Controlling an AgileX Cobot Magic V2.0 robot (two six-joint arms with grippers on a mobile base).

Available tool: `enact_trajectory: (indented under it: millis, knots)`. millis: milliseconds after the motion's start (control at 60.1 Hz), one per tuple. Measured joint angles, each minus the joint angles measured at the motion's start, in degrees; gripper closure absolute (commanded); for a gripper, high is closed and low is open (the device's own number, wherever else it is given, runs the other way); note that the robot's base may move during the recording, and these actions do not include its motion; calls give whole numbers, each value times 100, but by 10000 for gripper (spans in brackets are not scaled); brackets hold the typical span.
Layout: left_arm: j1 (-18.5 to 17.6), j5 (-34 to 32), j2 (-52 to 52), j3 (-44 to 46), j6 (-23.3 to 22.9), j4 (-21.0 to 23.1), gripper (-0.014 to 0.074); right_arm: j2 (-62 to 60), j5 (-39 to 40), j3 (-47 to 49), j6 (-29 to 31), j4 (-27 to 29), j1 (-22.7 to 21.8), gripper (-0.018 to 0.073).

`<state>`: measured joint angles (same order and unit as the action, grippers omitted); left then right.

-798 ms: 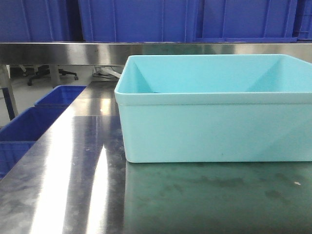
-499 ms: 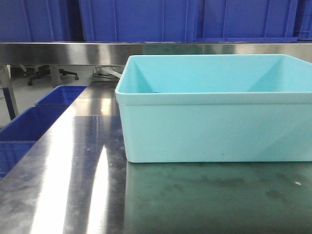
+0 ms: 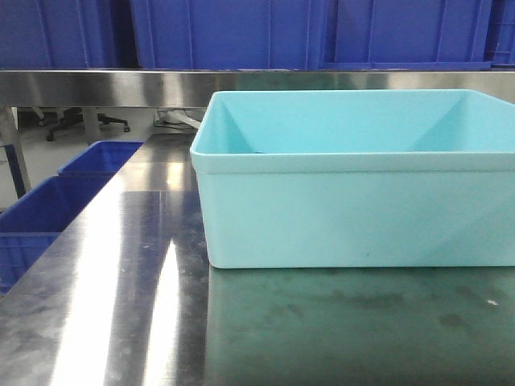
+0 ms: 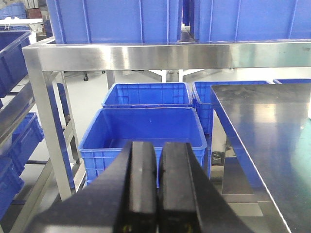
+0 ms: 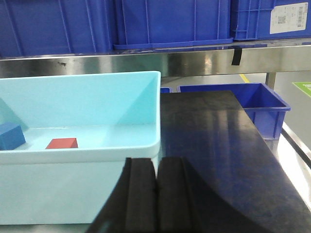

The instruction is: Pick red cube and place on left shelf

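— Looking for the red cube [image 5: 61, 143], where is it?
— In the bin [image 5: 121, 104], ahead-left of our closed, empty right hand [image 5: 156, 167], the nearer one; our left hand [image 4: 158, 148] is closed too.

A polished steel table [image 3: 113, 273] stands here. A pale turquoise bin [image 3: 354, 213] sits directly on it, toward the right.

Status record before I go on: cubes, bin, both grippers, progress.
red cube: on the floor of the turquoise bin, untouched
blue cube: same bin, apart from the red one
turquoise bin: on the steel table
left gripper: shut, empty, facing blue crates beside the table
right gripper: shut, empty, facing the bin's near wall
progress: pick not begun
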<state>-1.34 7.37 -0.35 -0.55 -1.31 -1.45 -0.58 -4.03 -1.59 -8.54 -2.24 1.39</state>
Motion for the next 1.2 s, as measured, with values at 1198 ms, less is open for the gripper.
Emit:
enact_trajectory:
  millis: [1198]
  knots:
    - [0, 0, 0, 0, 0, 0, 495, 6063, -81, 5197, -461, -13, 668, 512]
